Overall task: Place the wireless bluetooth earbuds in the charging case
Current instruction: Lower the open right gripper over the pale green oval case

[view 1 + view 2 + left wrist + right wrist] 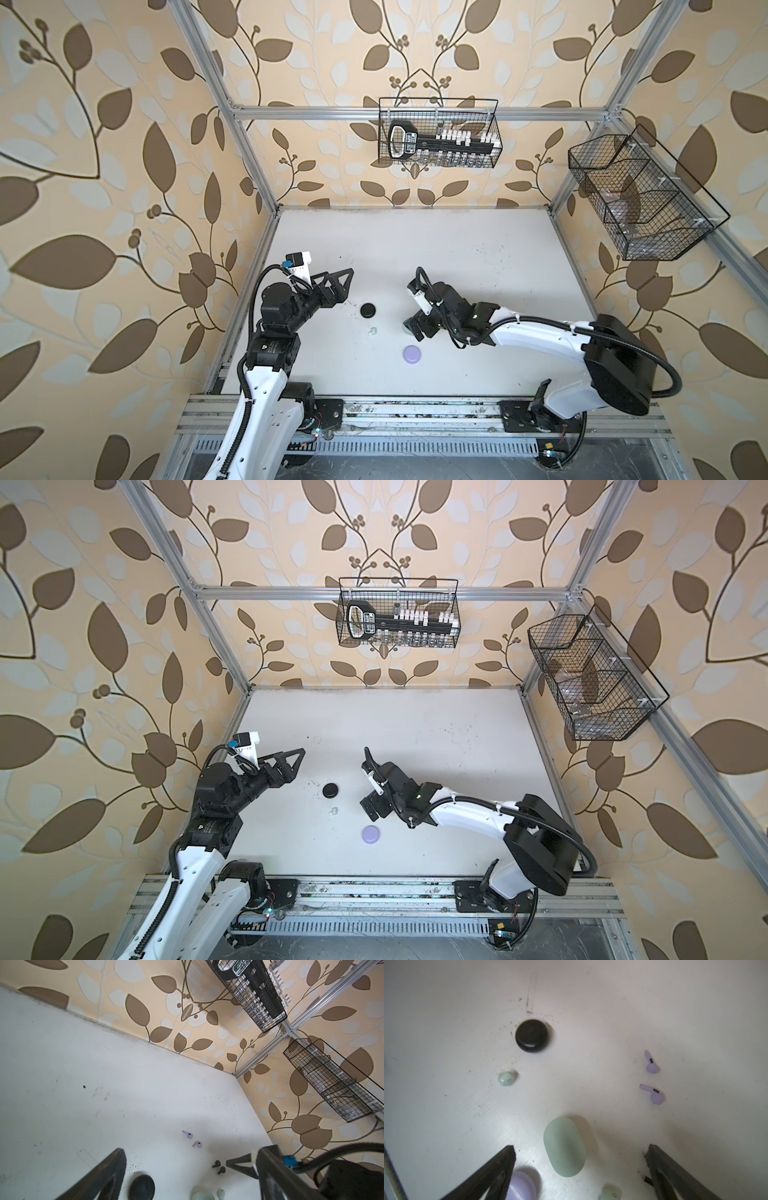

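My right gripper (581, 1147) hangs wide and empty over the mint case (566, 1159), left gripper (344, 286) wide too; lilac buds (653, 1068) lie loose beside, a mint bud (506, 1079) near the black case (532, 1035); the far table (415, 241) lies open

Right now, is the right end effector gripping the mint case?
No, the right end effector stands open, not touching the mint case.
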Controlling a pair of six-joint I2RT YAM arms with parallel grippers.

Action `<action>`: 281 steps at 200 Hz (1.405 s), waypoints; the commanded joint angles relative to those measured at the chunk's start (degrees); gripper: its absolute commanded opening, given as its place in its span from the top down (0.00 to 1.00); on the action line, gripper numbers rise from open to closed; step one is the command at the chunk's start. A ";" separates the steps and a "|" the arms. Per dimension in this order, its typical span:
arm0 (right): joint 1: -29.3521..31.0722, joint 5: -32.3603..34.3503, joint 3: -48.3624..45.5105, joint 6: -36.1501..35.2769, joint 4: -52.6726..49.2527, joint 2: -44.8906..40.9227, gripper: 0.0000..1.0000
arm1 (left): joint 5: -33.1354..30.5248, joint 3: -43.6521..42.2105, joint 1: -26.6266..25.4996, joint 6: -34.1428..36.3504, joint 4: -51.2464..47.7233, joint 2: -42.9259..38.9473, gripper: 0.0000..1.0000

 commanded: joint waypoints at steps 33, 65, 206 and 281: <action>-3.20 3.89 -3.87 5.81 0.92 -10.34 0.01 | -1.22 1.56 -0.01 1.80 0.05 -0.24 0.01; -16.11 -11.92 -6.44 7.26 2.39 -11.25 0.22 | -1.31 1.32 -0.01 1.64 0.41 -0.43 0.01; -11.01 -8.31 -12.62 0.54 5.37 -19.56 0.17 | -0.53 1.17 -0.01 1.73 1.24 0.42 0.01; -1.36 -8.32 4.34 -10.02 -9.89 4.92 0.25 | 0.92 1.96 -0.01 1.91 2.10 2.57 0.01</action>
